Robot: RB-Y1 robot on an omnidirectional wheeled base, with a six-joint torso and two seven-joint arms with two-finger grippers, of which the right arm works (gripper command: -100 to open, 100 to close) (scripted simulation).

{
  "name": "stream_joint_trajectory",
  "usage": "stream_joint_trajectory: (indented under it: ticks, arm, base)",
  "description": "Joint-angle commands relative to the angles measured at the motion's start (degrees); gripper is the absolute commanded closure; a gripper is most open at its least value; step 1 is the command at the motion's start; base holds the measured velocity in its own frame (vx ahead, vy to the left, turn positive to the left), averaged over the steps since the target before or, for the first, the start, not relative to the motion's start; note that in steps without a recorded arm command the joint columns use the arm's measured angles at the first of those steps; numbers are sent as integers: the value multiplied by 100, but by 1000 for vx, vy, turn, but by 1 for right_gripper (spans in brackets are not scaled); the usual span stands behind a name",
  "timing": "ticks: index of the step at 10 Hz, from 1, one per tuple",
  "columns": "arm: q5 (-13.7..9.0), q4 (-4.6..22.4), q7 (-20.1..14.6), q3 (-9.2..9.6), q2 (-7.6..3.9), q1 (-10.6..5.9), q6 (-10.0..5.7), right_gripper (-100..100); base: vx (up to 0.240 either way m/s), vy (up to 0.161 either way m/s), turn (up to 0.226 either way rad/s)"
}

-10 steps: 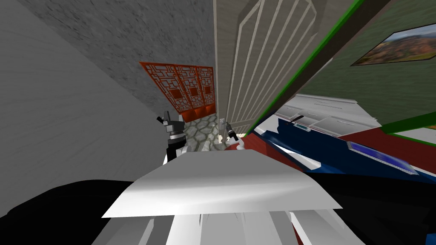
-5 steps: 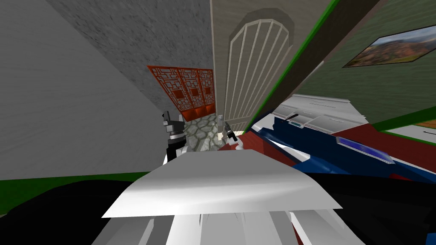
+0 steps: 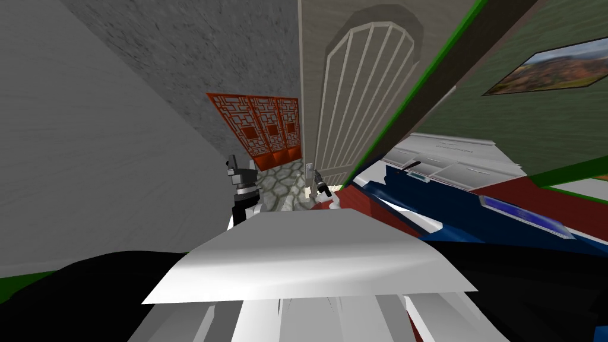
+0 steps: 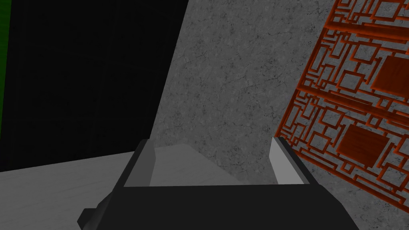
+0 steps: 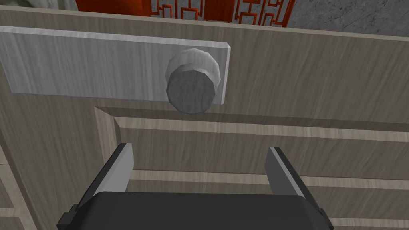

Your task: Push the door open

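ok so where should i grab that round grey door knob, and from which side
Grip the round grey faceted knob across its rim, coming straight at the face of the beige panelled door: it juts from its pale plate toward the open right pincer, which looks wide enough to straddle it.

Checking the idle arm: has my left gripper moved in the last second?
No. The left gripper sits at the same spot beside the red lattice screen.
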Motion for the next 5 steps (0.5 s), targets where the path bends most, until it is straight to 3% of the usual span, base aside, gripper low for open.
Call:
stream_joint_trajectory:
  ticks: [1, 5]
  arm:
    - [1, 19, 11, -25, 4, -12, -18, -100]
    - [0, 96, 30, -87, 122, -65, -65, -100]
  base:
    - [186, 80, 28]
    - [187, 53, 19]
